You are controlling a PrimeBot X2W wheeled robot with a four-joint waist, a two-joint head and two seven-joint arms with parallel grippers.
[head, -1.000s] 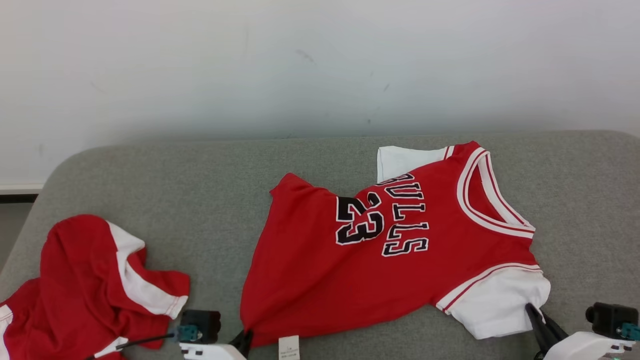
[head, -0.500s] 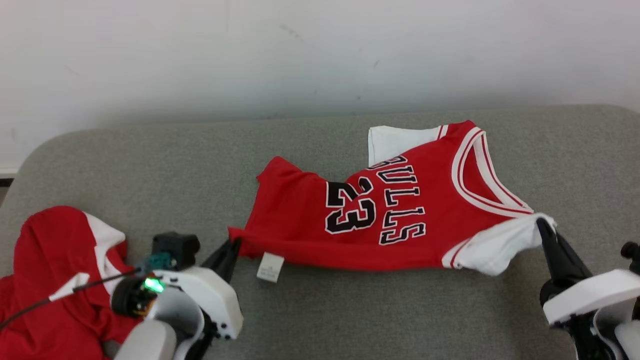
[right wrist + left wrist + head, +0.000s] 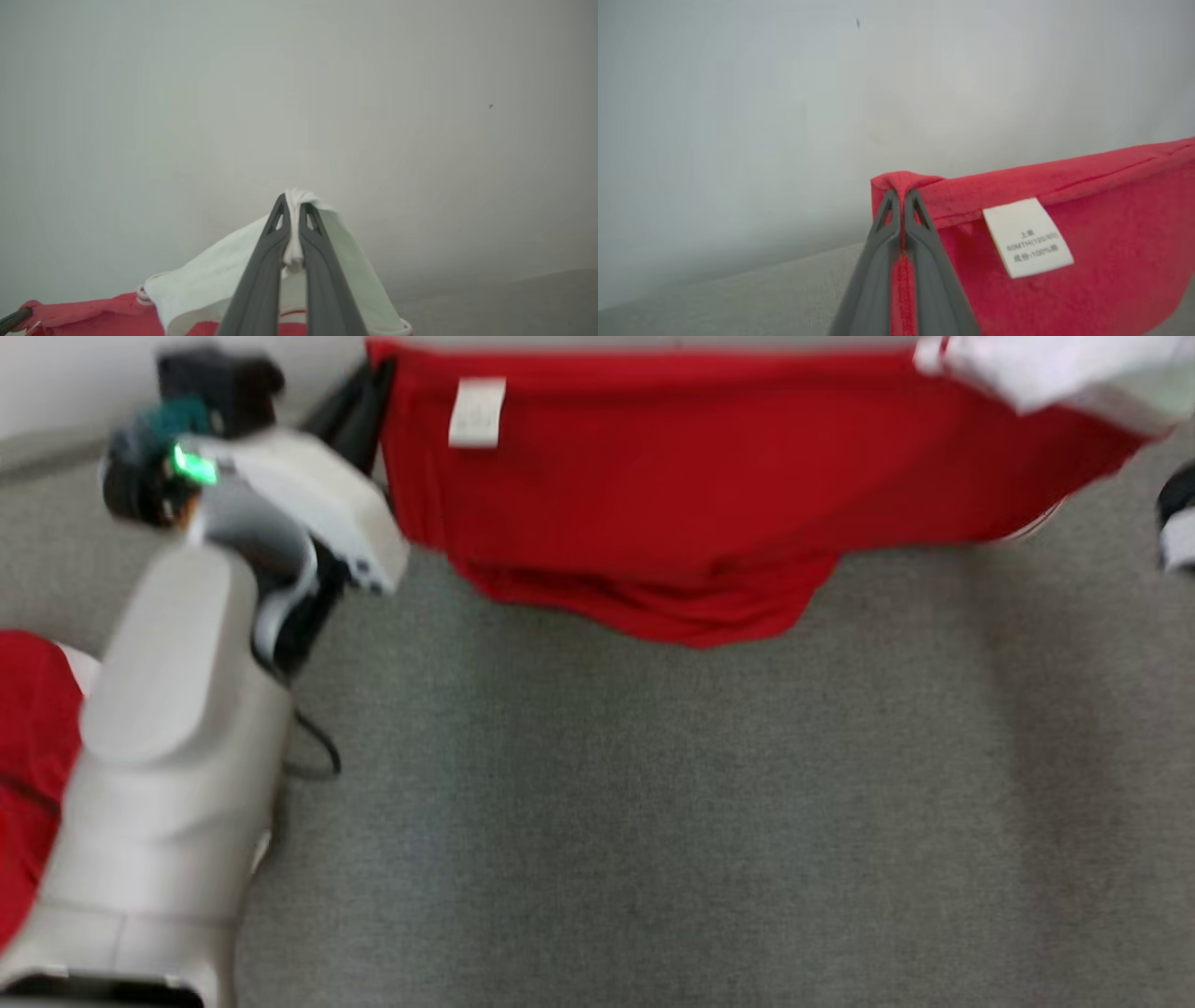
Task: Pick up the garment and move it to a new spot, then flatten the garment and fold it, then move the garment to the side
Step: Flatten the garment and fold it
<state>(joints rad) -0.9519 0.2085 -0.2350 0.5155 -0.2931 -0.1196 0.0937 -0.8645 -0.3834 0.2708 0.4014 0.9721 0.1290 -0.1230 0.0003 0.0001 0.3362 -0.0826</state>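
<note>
Above the grey cushion (image 3: 653, 821), the jersey (image 3: 653, 495) that lay flat a second ago now hangs along the frame's top edge. The left gripper (image 3: 901, 198) pinches its red hem corner, the right gripper (image 3: 293, 200) its white sleeve. The pick-up looks done, the move to a new spot begun.

garment (image 3: 653, 504): soft matt cloth | surface (image 3: 653, 803): coarse fabric, apparently | forearm (image 3: 168, 756): smooth plastic

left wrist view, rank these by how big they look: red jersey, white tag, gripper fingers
1. red jersey, largest, and cut off by the frame edge
2. left gripper, shut on the jersey's corner; it sits nearest the camera, which inflates its size
3. white tag, clearly smallest
</note>
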